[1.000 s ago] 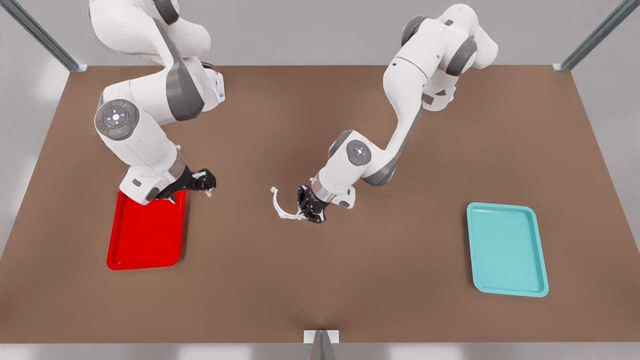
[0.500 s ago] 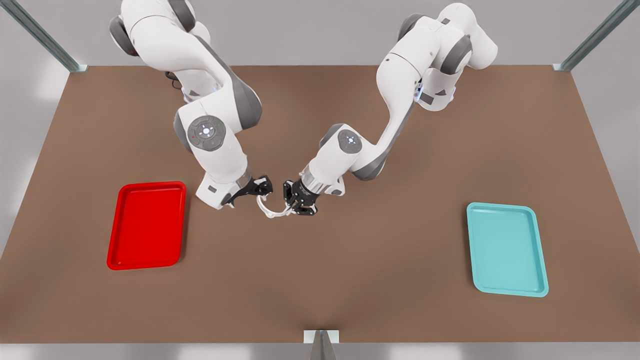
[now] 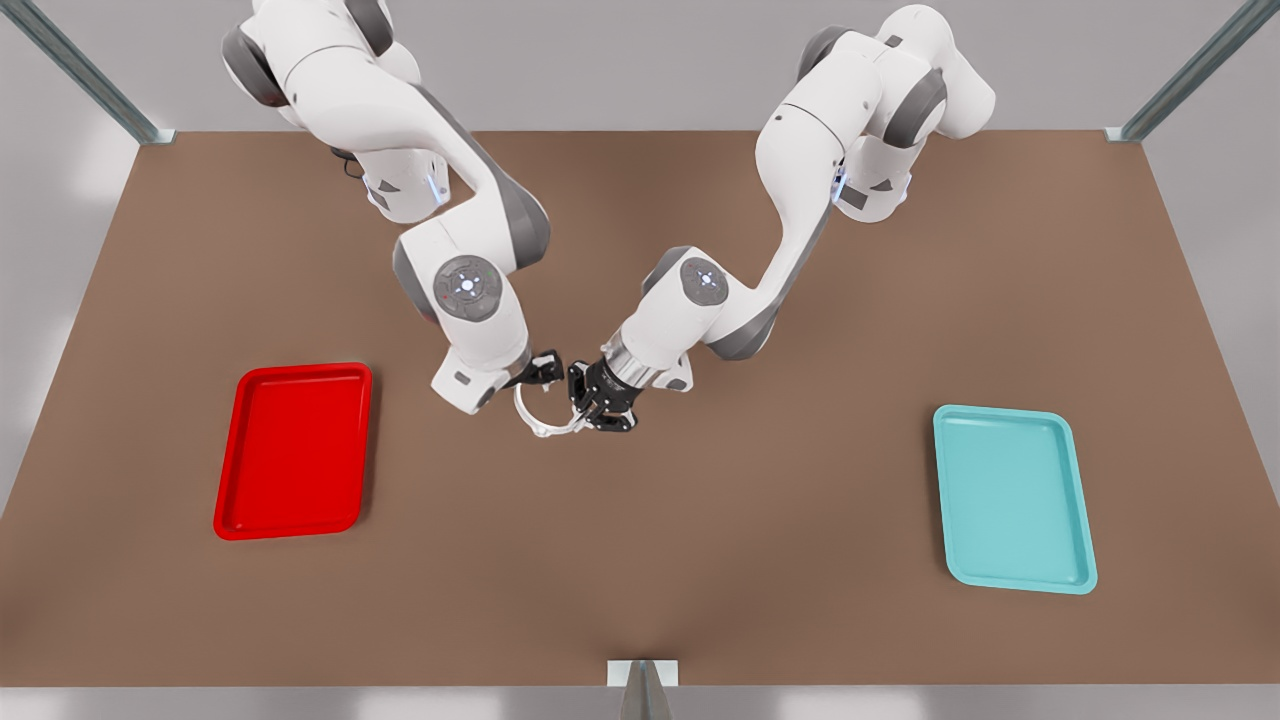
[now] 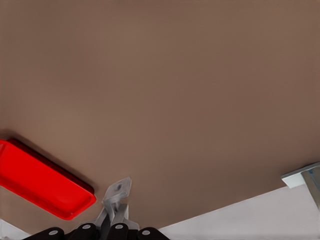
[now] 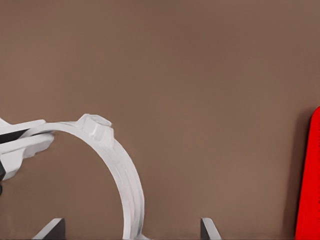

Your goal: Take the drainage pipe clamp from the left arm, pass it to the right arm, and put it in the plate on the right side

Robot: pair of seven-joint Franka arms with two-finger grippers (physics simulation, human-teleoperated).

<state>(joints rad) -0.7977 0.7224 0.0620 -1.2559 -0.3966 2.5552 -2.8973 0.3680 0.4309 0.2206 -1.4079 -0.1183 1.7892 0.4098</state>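
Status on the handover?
Left gripper shut on drainage pipe clamp, mid-table. Right gripper open, fingers either side of the clamp's ring, not yet closed. Plate holds nothing, front view's left.

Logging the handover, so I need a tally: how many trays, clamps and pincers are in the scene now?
Trays: 2, the red plate and a teal tray
Drainage pipe clamp: 1
Pincers: 2, left pincer and right pincer
Total: 5
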